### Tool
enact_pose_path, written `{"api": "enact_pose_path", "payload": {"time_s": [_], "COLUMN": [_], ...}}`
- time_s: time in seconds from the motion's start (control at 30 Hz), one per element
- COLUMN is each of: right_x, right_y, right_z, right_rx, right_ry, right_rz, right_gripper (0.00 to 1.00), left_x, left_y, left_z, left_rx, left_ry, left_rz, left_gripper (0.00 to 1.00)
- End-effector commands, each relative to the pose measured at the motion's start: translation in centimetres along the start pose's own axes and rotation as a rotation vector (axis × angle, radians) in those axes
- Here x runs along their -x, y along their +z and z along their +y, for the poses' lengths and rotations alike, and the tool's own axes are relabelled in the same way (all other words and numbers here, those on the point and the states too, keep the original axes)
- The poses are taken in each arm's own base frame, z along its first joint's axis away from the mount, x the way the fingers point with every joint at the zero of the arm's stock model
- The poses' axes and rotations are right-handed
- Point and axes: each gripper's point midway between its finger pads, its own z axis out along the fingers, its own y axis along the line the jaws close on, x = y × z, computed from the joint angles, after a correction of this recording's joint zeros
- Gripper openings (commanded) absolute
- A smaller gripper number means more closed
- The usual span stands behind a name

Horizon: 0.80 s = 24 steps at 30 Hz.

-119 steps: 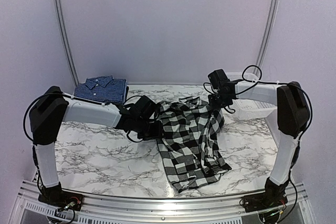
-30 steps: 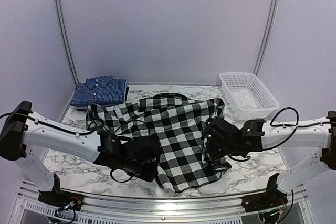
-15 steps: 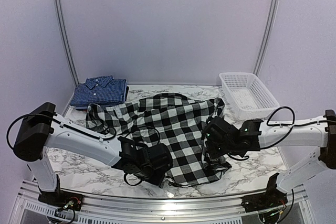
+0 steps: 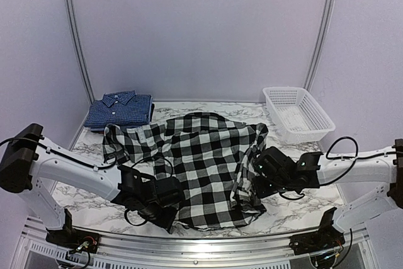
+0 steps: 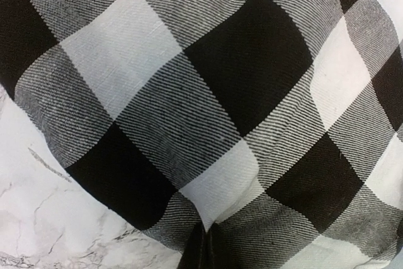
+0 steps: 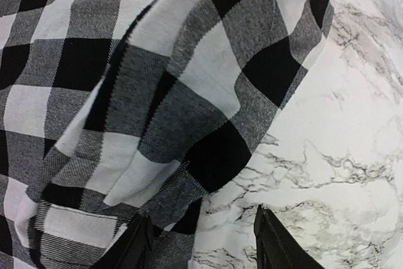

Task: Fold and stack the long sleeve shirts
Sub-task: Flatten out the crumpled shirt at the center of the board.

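The white marble table (image 4: 296, 209) fills the floor of the booth. Most of its middle is taken up by the black-and-white checked shirt (image 4: 201, 155). It lies spread out and fairly flat, its collar end toward the back wall and its hem toward the arms. One sleeve trails off to the left, and the right side is bunched into a loose vertical fold.

The left arm (image 4: 69, 168) stretches low across the near left of the table, reaching in to the shirt's near left corner. The right arm (image 4: 352, 167) comes in low from the right, ending at the crumpled right edge of the shirt.

At the back right stands the white mesh basket (image 4: 301, 131), apart from the shirt. At the back left corner rests the folded dark blue shirt (image 4: 121, 110), collar up and neat. It sits just behind the trailing sleeve.

The left gripper (image 5: 204, 253) is pinched tight on the checked cloth. In its wrist view the fabric gathers down to a point where the dark tips meet, with marble showing beside it. The right gripper (image 6: 201, 244) has its fingers (image 6: 137, 244) spread wide apart over the shirt's folded right edge. Some cloth lies by the left finger and bare marble by the other, and nothing is clamped between them.
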Motion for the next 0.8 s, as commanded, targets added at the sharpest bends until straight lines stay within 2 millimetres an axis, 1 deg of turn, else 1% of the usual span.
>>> {"api": "enact_pose_path", "payload": {"time_s": [0.0, 0.07, 0.13, 0.23, 0.33, 0.4, 0.47, 0.5, 0.57, 0.67, 0.77], "right_x": [-0.8, -1.2, -1.5, -1.8, -1.9, -2.3, -2.6, -2.7, -2.8, -2.9, -2.9], "right_y": [-0.1, -0.1, 0.0, 0.3, 0.2, 0.5, 0.9, 1.1, 1.5, 1.8, 1.7], "right_z": [2.0, 3.1, 4.4, 4.9, 5.1, 5.5, 5.8, 5.9, 5.8, 5.4, 4.9], "right_rx": [0.112, 0.148, 0.173, 0.154, 0.161, 0.175, 0.167, 0.159, 0.134, 0.109, 0.083], "right_ry": [0.044, 0.044, 0.033, 0.029, 0.036, 0.037, 0.029, 0.025, 0.019, 0.025, 0.033], "right_rz": [0.017, 0.025, 0.029, 0.039, 0.037, 0.050, 0.061, 0.064, 0.072, 0.072, 0.066], "right_gripper": [0.51, 0.51, 0.51, 0.51, 0.53, 0.54, 0.55, 0.53, 0.45, 0.38, 0.24], "left_x": [-2.4, -2.2, -1.3, 0.3, 1.6, 2.3, 2.7, 2.8, 2.8, 2.2, 1.5], "left_y": [-1.0, -1.3, -2.1, -3.6, -4.9, -5.3, -5.3, -5.1, -4.5, -3.2, -2.4], "left_z": [1.8, 1.3, 0.7, 0.0, 0.3, 0.9, 1.5, 1.8, 2.5, 4.1, 5.1], "left_rx": [0.056, 0.040, 0.020, -0.007, -0.026, -0.029, -0.020, -0.015, 0.004, 0.030, 0.000], "left_ry": [0.026, 0.031, 0.031, 0.018, -0.019, -0.043, -0.052, -0.057, -0.066, -0.098, -0.143], "left_rz": [0.095, 0.094, 0.073, 0.035, 0.000, -0.017, -0.023, -0.021, -0.011, 0.011, 0.021], "left_gripper": [0.07, 0.15, 0.20, 0.24, 0.27, 0.29, 0.30, 0.30, 0.30, 0.30, 0.30]}}
